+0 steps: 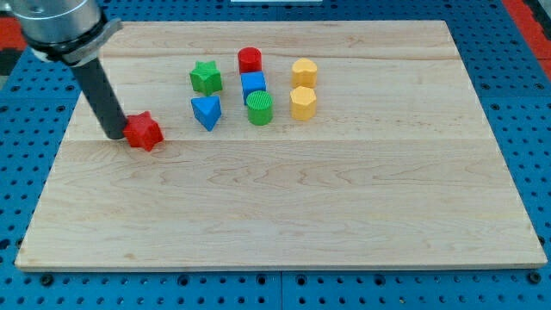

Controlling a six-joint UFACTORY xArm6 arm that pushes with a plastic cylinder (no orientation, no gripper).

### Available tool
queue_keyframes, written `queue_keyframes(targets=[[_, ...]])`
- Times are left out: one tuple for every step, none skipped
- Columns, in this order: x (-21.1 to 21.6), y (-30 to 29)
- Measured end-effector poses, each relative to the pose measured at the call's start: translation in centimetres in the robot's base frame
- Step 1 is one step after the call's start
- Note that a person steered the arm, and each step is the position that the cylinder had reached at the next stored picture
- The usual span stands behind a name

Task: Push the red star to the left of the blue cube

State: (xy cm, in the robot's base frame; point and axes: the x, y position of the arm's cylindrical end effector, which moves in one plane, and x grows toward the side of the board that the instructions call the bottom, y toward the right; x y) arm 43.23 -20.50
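Near the table's left edge, the tip [117, 135] of the gripperless rod touches the red star [145, 132], so it should push slowly rightward, stopping left of the blue cube [253, 84].

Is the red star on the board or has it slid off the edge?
On the board. The red star sits flat on the wooden board, inside its left edge, with my tip touching its left side.
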Motion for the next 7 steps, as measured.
queue_keyframes(targets=[[5.0, -0.1], [3.7, 2.5], [2.3, -0.1], [0.6, 2.5], [-2.0, 4.9], [-3.5, 6.0], [-3.6, 7.7]])
